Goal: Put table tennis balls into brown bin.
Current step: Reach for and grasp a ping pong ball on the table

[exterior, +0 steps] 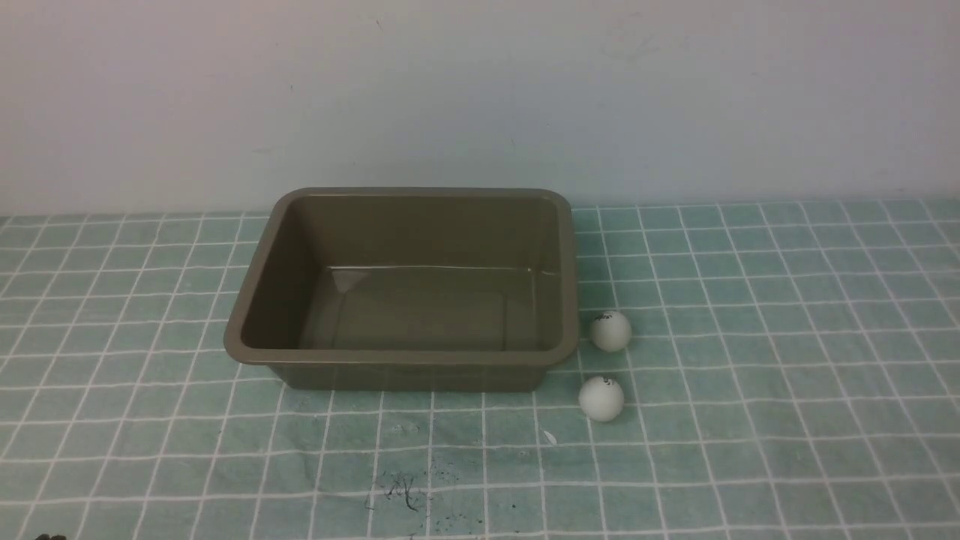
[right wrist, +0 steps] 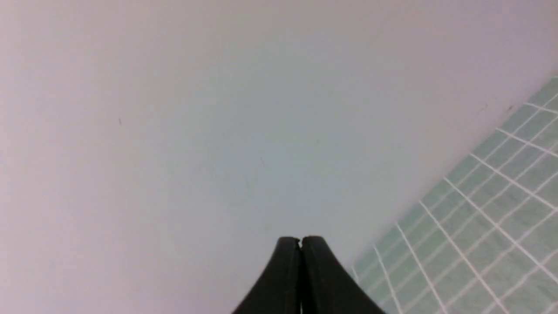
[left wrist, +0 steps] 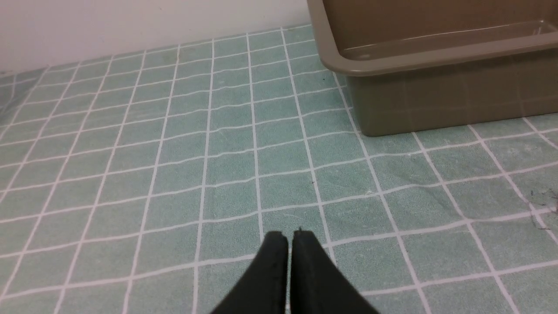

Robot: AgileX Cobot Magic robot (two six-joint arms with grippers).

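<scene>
The brown bin (exterior: pixel 255 330) stands empty in the middle of the checked cloth. Two white table tennis balls lie just to its right: the far ball (exterior: pixel 610 331) close to the bin's wall, the near ball (exterior: pixel 601 398) a little in front of the bin's right corner. Neither arm shows in the front view. In the left wrist view my left gripper (left wrist: pixel 290 236) is shut and empty above the cloth, with the bin's corner (left wrist: pixel 375 69) ahead of it. My right gripper (right wrist: pixel 300 240) is shut and empty, facing the wall; no ball or bin shows there.
A teal cloth with a white grid (exterior: pixel 787 360) covers the table up to a plain pale wall (exterior: pixel 480 90). Dark scribble marks (exterior: pixel 401 491) lie on the cloth in front of the bin.
</scene>
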